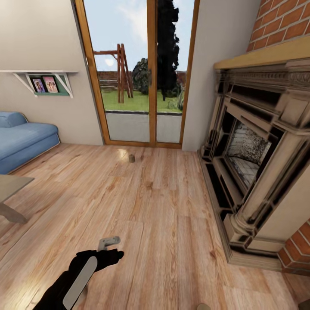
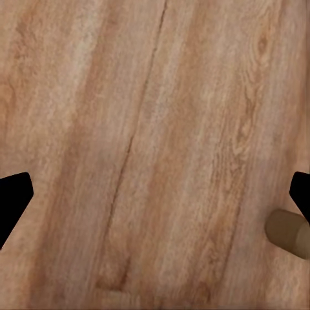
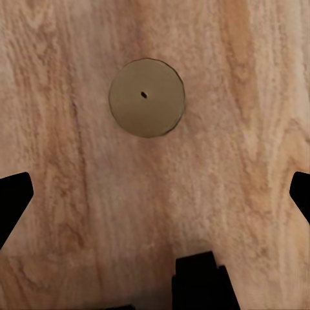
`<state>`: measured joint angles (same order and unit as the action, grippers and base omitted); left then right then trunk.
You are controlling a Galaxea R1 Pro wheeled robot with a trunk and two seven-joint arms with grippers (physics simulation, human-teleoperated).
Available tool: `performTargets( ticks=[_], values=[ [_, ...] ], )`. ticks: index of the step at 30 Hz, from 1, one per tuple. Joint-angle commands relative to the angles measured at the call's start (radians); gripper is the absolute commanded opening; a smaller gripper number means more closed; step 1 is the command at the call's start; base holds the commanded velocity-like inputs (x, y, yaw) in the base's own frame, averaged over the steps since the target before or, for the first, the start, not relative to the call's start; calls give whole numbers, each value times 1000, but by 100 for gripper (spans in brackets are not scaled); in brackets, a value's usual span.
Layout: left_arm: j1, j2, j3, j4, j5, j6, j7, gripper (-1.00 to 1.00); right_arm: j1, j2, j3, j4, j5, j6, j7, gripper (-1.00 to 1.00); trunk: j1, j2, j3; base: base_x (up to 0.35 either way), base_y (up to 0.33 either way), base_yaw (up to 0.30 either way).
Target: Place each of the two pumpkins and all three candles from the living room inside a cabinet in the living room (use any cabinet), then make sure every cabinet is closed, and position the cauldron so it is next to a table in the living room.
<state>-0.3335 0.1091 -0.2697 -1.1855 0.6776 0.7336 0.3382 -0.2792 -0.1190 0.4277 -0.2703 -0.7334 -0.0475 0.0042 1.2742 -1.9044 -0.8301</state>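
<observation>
Hanging low over the light wood-plank floor (image 1: 163,224), the black left gripper (image 1: 113,247) stands released, its two dark fingertips (image 2: 13,200) wide apart at the edges of the left wrist view with bare boards between them. A stubby tan candle (image 2: 287,234) lies on the floor just beside one fingertip. The right gripper (image 3: 155,197) is likewise spread wide above a round cream candle (image 3: 146,97) standing upright on the planks, its wick a small dark dot. Farther off, another short candle (image 1: 131,158) stands near the wood-framed glass patio door (image 1: 142,73). A blue sofa (image 1: 21,137) sits at the left and an ornate stone fireplace (image 1: 258,159) at the right.
</observation>
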Motion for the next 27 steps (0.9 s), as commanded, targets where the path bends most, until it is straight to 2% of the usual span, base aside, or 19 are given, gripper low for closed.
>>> performTargets(
  ticks=[1, 10, 15, 18, 21, 27],
  values=[
    [-1, -1, -4, -3, 11, 2, 10, 100, -1, -1, 8, -1, -11, -4, 0, 100, 4, -8, -4, 0, 0, 0],
    [-1, -8, -10, -18, 15, 6, 10, 100, -14, 0, 7, -53, -11, 7, -10, 100, 38, -71, -32, 0, 0, 0],
    [-1, -38, -22, -20, 13, 10, 11, 100, -43, 0, 6, -66, -12, 6, -23, 100, 57, -106, -48, 0, 0, 0],
    [-1, -50, -44, -20, 13, 15, 11, 100, -48, -1, 6, -69, -12, 3, -19, 100, 69, -127, -57, 0, 0, 0],
    [-1, -53, -59, -20, 15, 17, 10, 100, -50, -1, 6, -70, -12, 1, -18, 100, 80, -148, -67, 0, 0, 0],
    [-1, -55, -64, -21, 20, 25, 10, 100, -50, -2, 6, -72, -12, 0, -16, 100, 103, -190, -86, 0, 0, 0]
  ],
)
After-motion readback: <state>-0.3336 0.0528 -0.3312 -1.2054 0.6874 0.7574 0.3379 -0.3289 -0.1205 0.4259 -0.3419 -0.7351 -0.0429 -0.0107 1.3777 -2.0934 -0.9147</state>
